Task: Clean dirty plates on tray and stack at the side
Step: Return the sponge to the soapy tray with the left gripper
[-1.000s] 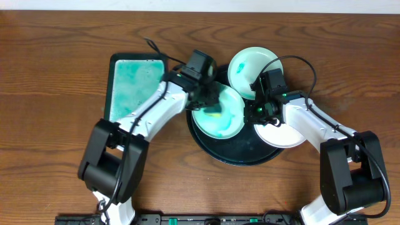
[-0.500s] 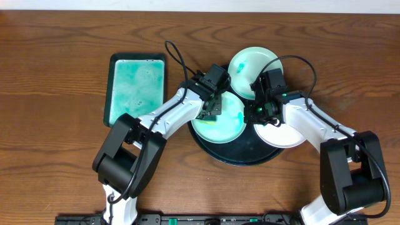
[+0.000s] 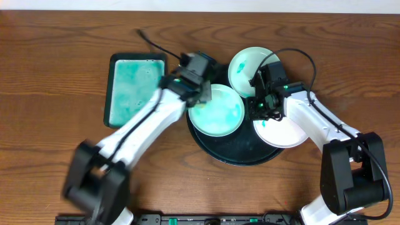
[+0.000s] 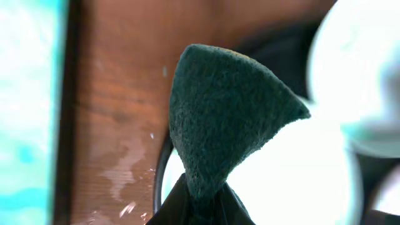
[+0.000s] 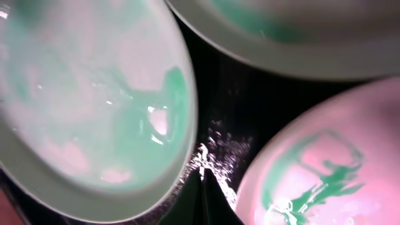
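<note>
Brown wood of the table, grain plainly visible, low sheen, with wet streaks in the left wrist view. Glossy black round tray, speckled with water droplets. Smooth, glossy mint-green plates and white plate, filmed with teal liquid. Coarse, fibrous, matt dark green scouring pad. Wet-shining teal rectangular tray. Smooth white plastic arm shells.

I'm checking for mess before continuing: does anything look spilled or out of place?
Yes. Wet streaks glisten on the wooden table beside the tray, probably splashed liquid. The far mint plate overhangs the tray's rim, and the white plate shows teal smears.
</note>
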